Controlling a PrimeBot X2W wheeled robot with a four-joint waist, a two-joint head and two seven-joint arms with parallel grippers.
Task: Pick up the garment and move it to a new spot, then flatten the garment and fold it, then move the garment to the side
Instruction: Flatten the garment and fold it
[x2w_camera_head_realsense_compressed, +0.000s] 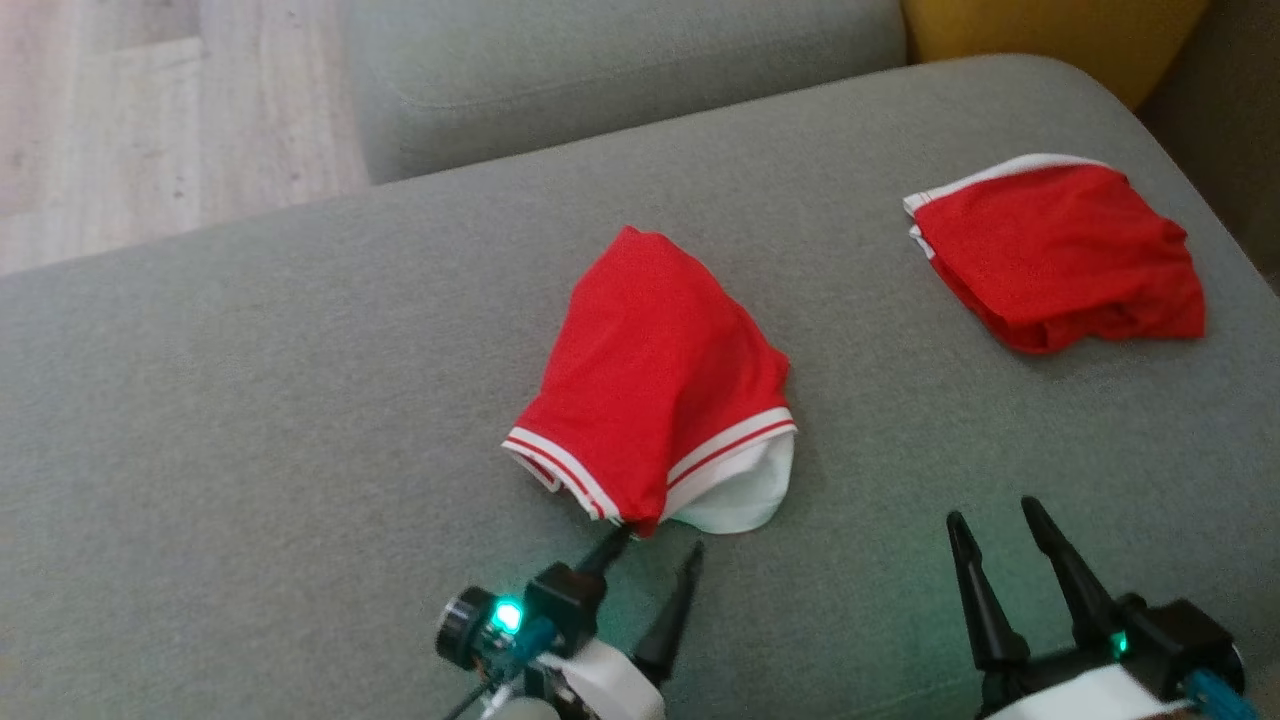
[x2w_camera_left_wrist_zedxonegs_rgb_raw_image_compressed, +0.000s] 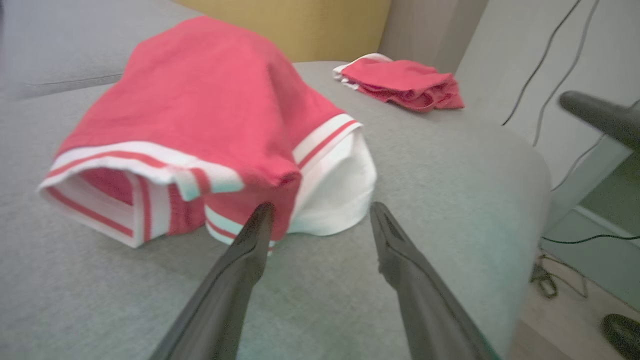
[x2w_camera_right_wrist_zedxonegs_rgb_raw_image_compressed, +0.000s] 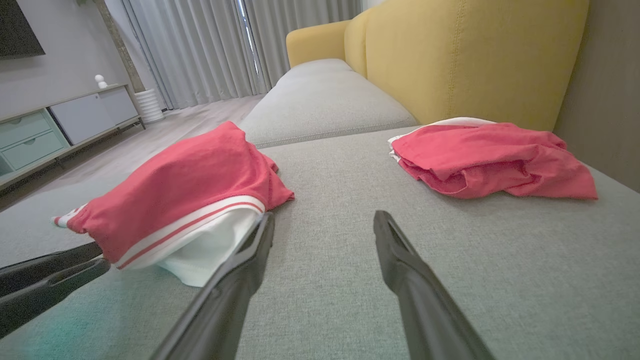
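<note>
On grey sofa seat (x2w_camera_head_realsense_compressed: 250, 400), red garment (x2w_camera_head_realsense_compressed: 650, 380)

The crumpled red cloth garment (x2w_camera_head_realsense_compressed: 650, 370) carries a white hem band with a thin red stripe running through it, and plain white cloth shows beneath. The folded red garment (x2w_camera_head_realsense_compressed: 1060, 250) has a white edge. The woven sofa seat (x2w_camera_head_realsense_compressed: 250, 420) is plain grey and its padded backrest (x2w_camera_right_wrist_zedxonegs_rgb_raw_image_compressed: 470, 55) is mustard yellow. The fingers of my left hand (x2w_camera_head_realsense_compressed: 660, 540) and my right hand (x2w_camera_head_realsense_compressed: 992, 512) are black. A small green light (x2w_camera_head_realsense_compressed: 508, 615) glows at my left wrist.
</note>
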